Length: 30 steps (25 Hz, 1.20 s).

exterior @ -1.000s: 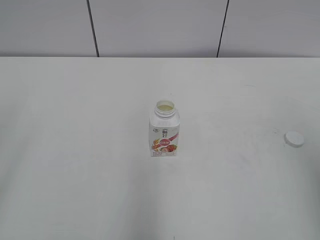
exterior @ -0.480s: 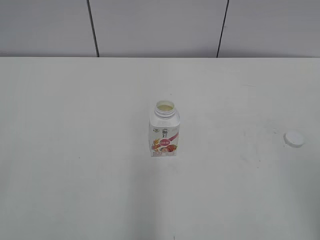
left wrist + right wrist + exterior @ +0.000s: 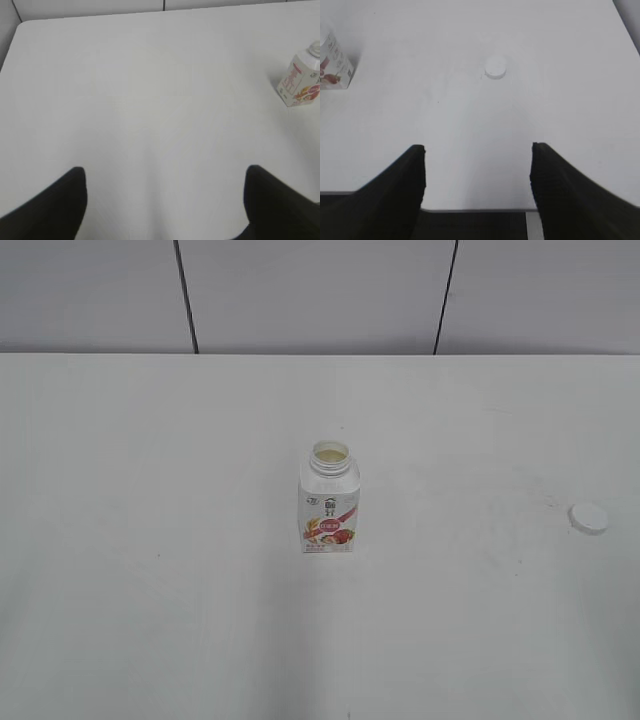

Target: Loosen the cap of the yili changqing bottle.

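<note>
The yili changqing bottle (image 3: 328, 503) stands upright at the middle of the white table with its neck open and no cap on it. It also shows in the left wrist view (image 3: 301, 81) and at the left edge of the right wrist view (image 3: 334, 65). The white cap (image 3: 588, 518) lies flat on the table far to the right, also seen in the right wrist view (image 3: 496, 67). My left gripper (image 3: 165, 172) is open and empty, well away from the bottle. My right gripper (image 3: 477, 150) is open and empty near the table's front edge. Neither gripper shows in the exterior view.
The white table (image 3: 150, 540) fills the view, with a grey panelled wall (image 3: 300, 290) behind it. The table's front edge (image 3: 475, 210) shows between my right jaws.
The bottle and cap have stayed where they were. Nothing else visibly moved in the exterior view.
</note>
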Available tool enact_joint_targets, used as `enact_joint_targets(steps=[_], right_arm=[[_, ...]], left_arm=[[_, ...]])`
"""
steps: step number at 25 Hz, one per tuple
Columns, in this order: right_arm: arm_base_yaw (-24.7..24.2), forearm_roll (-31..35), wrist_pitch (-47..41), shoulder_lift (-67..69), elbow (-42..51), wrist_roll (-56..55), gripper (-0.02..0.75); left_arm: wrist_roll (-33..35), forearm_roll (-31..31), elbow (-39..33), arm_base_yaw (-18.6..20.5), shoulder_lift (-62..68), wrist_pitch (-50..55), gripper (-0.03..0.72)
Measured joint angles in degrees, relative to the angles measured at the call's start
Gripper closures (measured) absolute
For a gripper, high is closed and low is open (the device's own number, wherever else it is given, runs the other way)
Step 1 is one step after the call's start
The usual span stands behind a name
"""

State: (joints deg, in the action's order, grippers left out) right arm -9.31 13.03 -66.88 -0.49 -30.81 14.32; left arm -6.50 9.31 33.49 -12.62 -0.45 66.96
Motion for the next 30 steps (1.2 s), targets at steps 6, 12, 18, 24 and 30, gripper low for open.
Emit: enact_joint_targets(steps=[6, 12, 18, 24, 30], right_arm=[[0.0, -0.17, 2.85, 0.0, 1.47, 0.0, 0.216], [0.0, -0.17, 3.11, 0.0, 1.47, 0.0, 0.216], [0.06, -0.72, 3.16, 0.0, 1.47, 0.0, 0.216], [3.9, -0.83, 3.16, 0.0, 1.47, 0.0, 0.216], [4.65, -3.94, 3.16, 0.0, 1.47, 0.88, 0.216]], left_arm=[[1.61, -2.34, -3.75, 0.0, 0.0, -6.15, 0.106], [1.83, -3.94, -3.81, 0.0, 0.0, -6.27, 0.106], [1.83, -5.7, -3.81, 1.19, 0.0, -6.38, 0.113], [1.83, -6.12, -3.81, 9.01, 0.0, -6.38, 0.114], [1.83, -6.3, -3.88, 10.85, 0.0, -6.38, 0.115]])
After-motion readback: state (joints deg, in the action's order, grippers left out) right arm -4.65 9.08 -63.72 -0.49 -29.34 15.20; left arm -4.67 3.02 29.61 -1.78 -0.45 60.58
